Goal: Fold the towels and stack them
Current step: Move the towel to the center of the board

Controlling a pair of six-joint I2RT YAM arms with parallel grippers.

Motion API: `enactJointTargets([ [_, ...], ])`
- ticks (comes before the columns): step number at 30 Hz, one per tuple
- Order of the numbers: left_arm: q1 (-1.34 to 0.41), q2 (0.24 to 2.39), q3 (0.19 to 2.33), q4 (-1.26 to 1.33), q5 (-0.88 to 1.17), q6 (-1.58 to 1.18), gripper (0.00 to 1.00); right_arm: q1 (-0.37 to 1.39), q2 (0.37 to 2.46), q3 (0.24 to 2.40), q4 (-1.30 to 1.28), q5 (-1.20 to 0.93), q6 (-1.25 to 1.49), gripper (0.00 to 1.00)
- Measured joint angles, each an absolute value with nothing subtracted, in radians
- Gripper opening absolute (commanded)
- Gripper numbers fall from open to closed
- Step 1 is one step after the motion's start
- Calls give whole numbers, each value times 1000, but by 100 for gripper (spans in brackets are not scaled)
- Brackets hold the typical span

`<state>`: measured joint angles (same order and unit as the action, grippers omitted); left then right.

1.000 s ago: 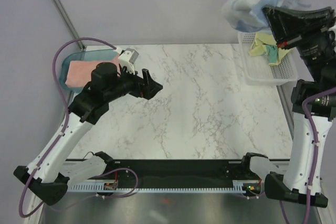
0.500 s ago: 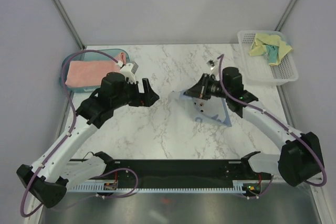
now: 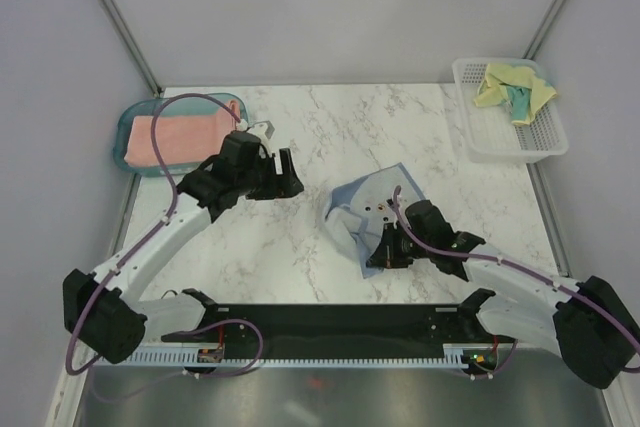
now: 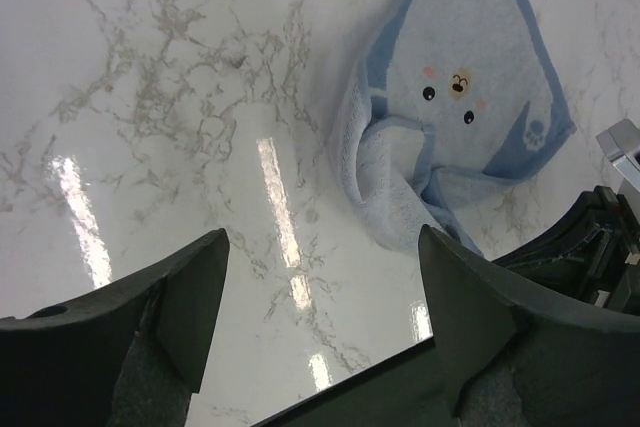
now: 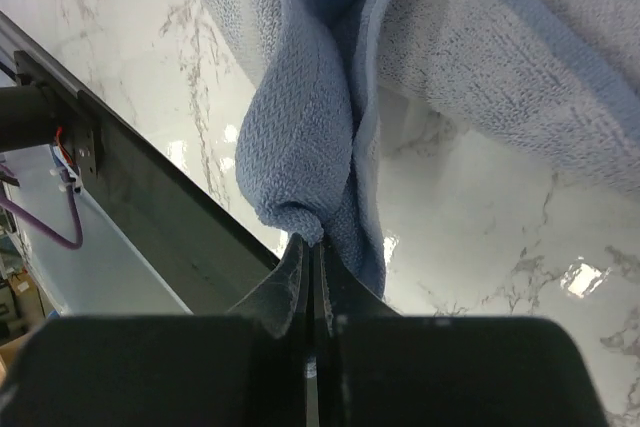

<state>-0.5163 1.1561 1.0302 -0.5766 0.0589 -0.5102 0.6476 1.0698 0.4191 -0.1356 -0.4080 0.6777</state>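
The light blue towel (image 3: 362,203) lies crumpled on the marble table, its bear-face print up (image 4: 455,97). My right gripper (image 3: 386,249) is at its near edge, shut on a bunched fold of it (image 5: 300,147). Left of the towel and apart from it, my left gripper (image 3: 291,177) hovers open with only bare marble between its fingers (image 4: 200,297). The salmon-pink towel (image 3: 180,137) lies folded in the teal tray (image 3: 125,142). The pale yellow and teal towel (image 3: 512,87) sits bunched in the white basket (image 3: 500,142).
The tray is at the far left and the basket at the far right. A black rail (image 3: 330,322) runs along the near edge, just on the near side of my right gripper. Grey walls close the back and sides.
My right arm swung down from above the basket and brought the blue towel onto the middle of the table, then dragged it nearer. My left arm moved down.
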Motion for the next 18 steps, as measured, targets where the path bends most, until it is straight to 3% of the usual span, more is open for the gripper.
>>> enactJointTargets([
  [8, -560, 1434, 1091, -536, 179, -508, 76, 709, 991, 312, -76, -384, 745, 3],
  [11, -573, 1499, 1114, -507, 210, -509, 75, 743, 1047, 305, -36, -383, 756, 16],
  [12, -575, 1506, 1114, -503, 216, -509, 75, 753, 1058, 305, -33, -382, 759, 26],
  [18, -621, 1513, 1122, -478, 206, -509, 67, 770, 973, 310, -68, -316, 793, 43],
])
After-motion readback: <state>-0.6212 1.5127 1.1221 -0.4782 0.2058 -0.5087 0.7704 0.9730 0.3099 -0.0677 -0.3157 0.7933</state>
